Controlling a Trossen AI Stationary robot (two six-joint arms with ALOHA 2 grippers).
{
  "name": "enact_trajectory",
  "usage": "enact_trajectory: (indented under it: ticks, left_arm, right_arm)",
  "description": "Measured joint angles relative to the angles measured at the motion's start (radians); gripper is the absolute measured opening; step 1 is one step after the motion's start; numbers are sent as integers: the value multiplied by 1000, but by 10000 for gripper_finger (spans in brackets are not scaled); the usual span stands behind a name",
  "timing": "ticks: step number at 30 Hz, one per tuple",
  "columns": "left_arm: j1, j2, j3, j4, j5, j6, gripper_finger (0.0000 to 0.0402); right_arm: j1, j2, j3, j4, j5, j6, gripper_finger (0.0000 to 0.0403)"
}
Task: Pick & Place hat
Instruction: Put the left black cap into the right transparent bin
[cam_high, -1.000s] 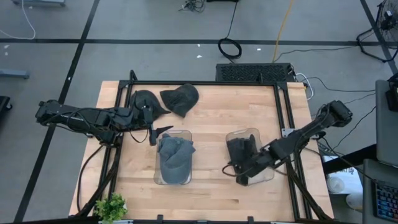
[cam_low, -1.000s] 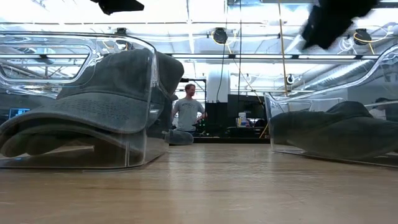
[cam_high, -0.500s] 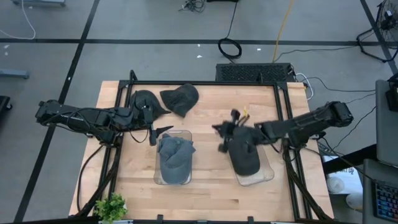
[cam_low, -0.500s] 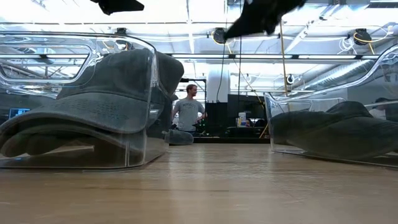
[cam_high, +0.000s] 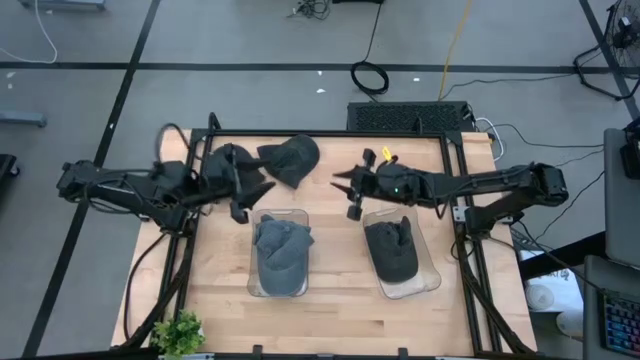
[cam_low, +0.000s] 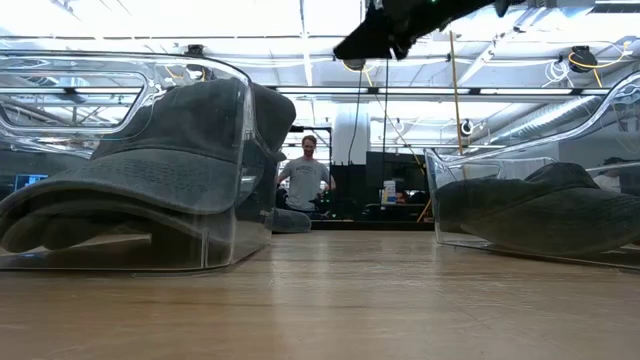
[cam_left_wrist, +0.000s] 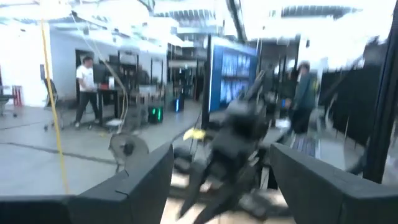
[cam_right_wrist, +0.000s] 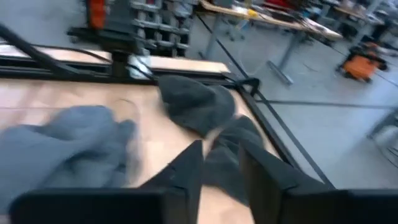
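In the low view, 2 clear bins (cam_high: 297, 216) sit on the wooden table (cam_high: 330, 300), a person (cam_low: 304, 186) beyond.

Two clear bins are sitting side by side near the middle of the table (cam_high: 330, 300). The left bin (cam_high: 278, 290) is holding a hat (cam_high: 281, 250), and the right bin (cam_high: 425, 275) is holding another hat (cam_high: 393, 250). Behind the left bin, toward the table's far left corner, two loose hats are lying on the wood, one (cam_high: 291, 158) just right of the other (cam_high: 232, 162). A small plant (cam_high: 181, 332) is standing at the near left corner.
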Motion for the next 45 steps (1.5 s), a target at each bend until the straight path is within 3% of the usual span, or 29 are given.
enact_trajectory:
  ticks: [7,11,13,16,20,24,28,30,32,33,34,37,38,42,45]
  left_arm:
    - [0,0,0,73,0,-29,282]
    - [0,1,0,144,36,-63,283]
    - [0,-12,0,134,43,-3,283]
    - [5,-27,1,31,27,226,283]
    - [38,-6,1,-59,-91,225,288]
    - [65,1,1,-98,-294,236,291]
    - [73,1,1,-290,-713,232,285]
    - [81,2,19,-461,-925,149,279]
    - [91,1,50,-618,-1033,8,270]
    - [101,-5,65,-685,-1003,-63,266]
    - [120,-11,84,-757,-911,-148,260]
    - [240,-6,152,-969,-478,-445,242]
    - [291,9,164,-1041,-406,-512,236]
    - [482,72,162,-1307,-329,-689,213]
    - [630,128,163,-1390,-157,-690,205]
  right_arm:
    - [-119,-1,-77,43,1,-23,179]
    - [-170,-13,-121,62,2,-23,199]
    - [-189,-26,-149,68,-2,-23,203]
    - [-220,-42,-177,116,-102,-22,209]
    - [-267,-61,-234,202,-266,-15,210]
    - [-303,-62,-290,298,-289,-15,205]
    - [-326,-63,-320,321,-289,-15,204]
    - [-331,-62,-326,320,-289,-15,205]
    - [-335,-63,-331,324,-289,-14,205]
    - [-335,-63,-332,323,-289,-11,205]
    - [-335,-62,-332,321,-289,-7,204]
    - [-335,-62,-332,313,-290,4,201]
    - [-335,-62,-332,306,-290,9,201]
    - [-335,-62,-332,304,-296,12,203]
    - [-335,-62,-332,305,-325,19,203]
